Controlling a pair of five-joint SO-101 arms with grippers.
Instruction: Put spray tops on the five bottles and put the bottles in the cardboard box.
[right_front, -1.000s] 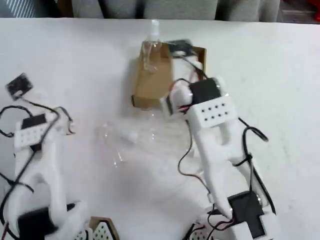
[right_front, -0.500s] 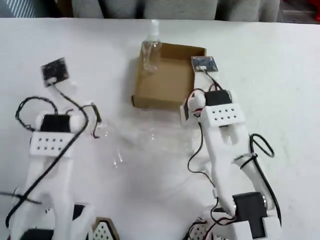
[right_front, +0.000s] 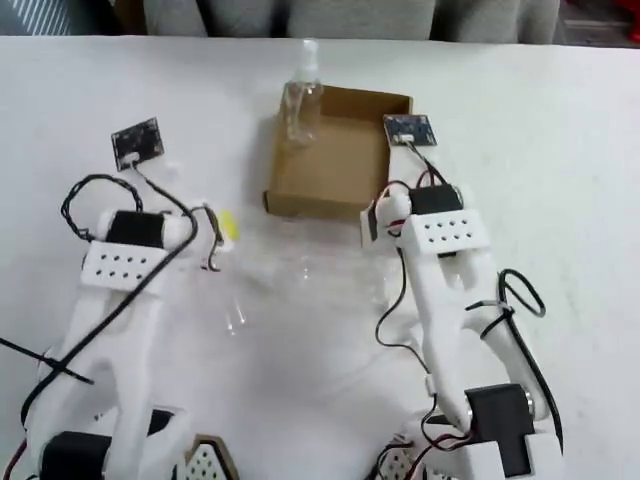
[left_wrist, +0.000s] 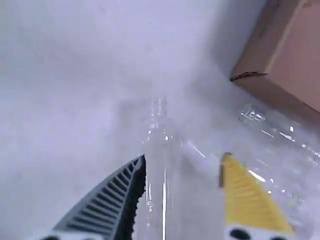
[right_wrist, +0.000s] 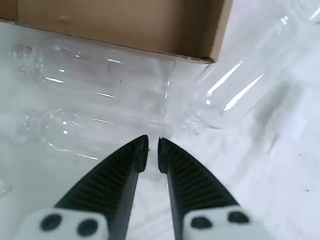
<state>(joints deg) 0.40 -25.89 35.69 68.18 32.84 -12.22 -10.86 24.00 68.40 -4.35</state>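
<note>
Now the left gripper (left_wrist: 182, 160) had moved up, wide open around a topless bottle (left_wrist: 162, 137) to grab; the right gripper (right_wrist: 152, 148) sat closed, empty.

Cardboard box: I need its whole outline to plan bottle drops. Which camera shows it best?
The high view: the cardboard box shows whole from above, open side up, all four walls visible. The left wrist view catches one corner; the right wrist view shows one outer wall and a corner.

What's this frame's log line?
left gripper: jaws open over uncapped bottle | right gripper: jaws shut beside cardboard box | capped bottle: upright at box corner
</note>
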